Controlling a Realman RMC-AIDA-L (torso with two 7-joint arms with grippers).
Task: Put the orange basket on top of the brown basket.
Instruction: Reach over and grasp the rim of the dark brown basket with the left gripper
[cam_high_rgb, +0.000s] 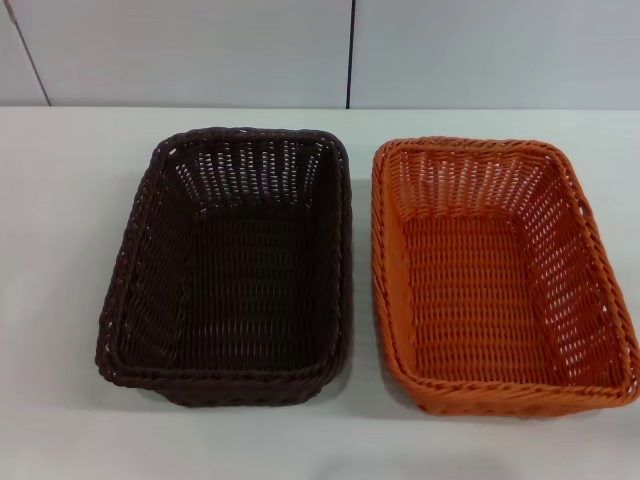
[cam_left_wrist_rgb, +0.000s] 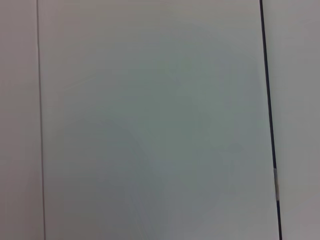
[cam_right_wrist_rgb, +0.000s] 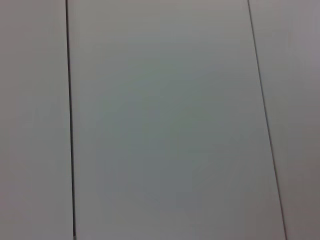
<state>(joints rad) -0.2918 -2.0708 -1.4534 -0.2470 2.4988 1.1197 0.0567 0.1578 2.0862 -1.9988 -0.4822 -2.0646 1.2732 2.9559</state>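
Note:
The orange basket (cam_high_rgb: 500, 270) stands upright on the white table at the right of the head view, open side up and empty. The brown basket (cam_high_rgb: 232, 262) stands beside it on the left, also upright and empty, with a narrow gap between their rims. Neither gripper shows in the head view. Both wrist views show only pale wall panels with dark seams, and no fingers or baskets.
The white table (cam_high_rgb: 60, 200) runs under both baskets, with bare surface to the left of the brown basket and along the front edge. A pale panelled wall (cam_high_rgb: 200, 50) stands behind the table.

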